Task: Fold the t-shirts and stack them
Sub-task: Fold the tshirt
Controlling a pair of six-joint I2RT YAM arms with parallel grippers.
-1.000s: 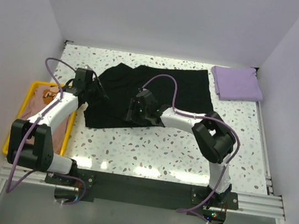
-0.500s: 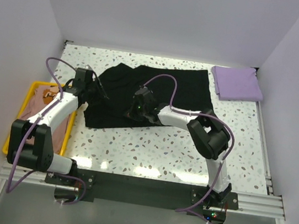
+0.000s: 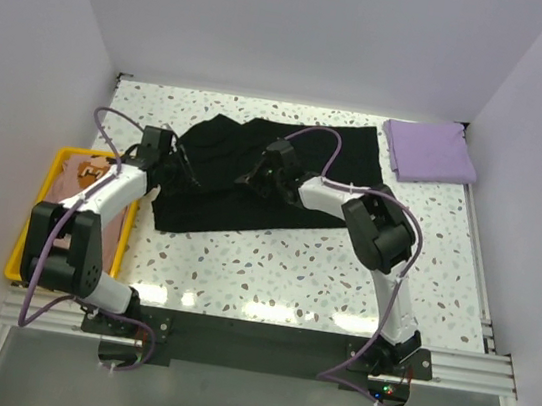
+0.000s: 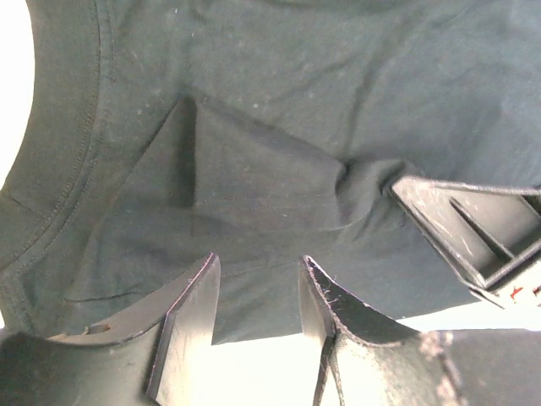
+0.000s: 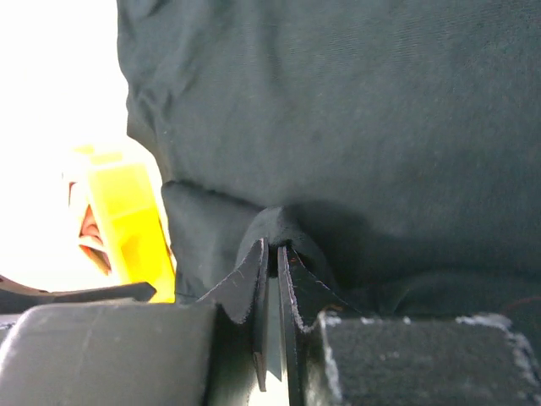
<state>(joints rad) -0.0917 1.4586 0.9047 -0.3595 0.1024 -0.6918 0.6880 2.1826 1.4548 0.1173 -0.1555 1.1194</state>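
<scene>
The right gripper (image 5: 275, 249) has its fingers pressed together, pinching a small bump of the black shirt (image 3: 205, 204). The left gripper (image 4: 258, 272) has its fingers spread just above the shirt's edge, holding nothing. It should grab that edge, then both should lift together so the shirt folds flat. The purple shirt (image 3: 430, 152) lies well past the right fingers. The yellow tray (image 3: 47, 182), with the peach shirt (image 3: 81, 174) inside, sits near the left fingers. Don't bump it.

White arm links (image 3: 327, 199), black joints (image 3: 379, 236), looping purple cables (image 3: 313, 131), black wedge-shaped gripper fingers (image 4: 190, 317)
</scene>
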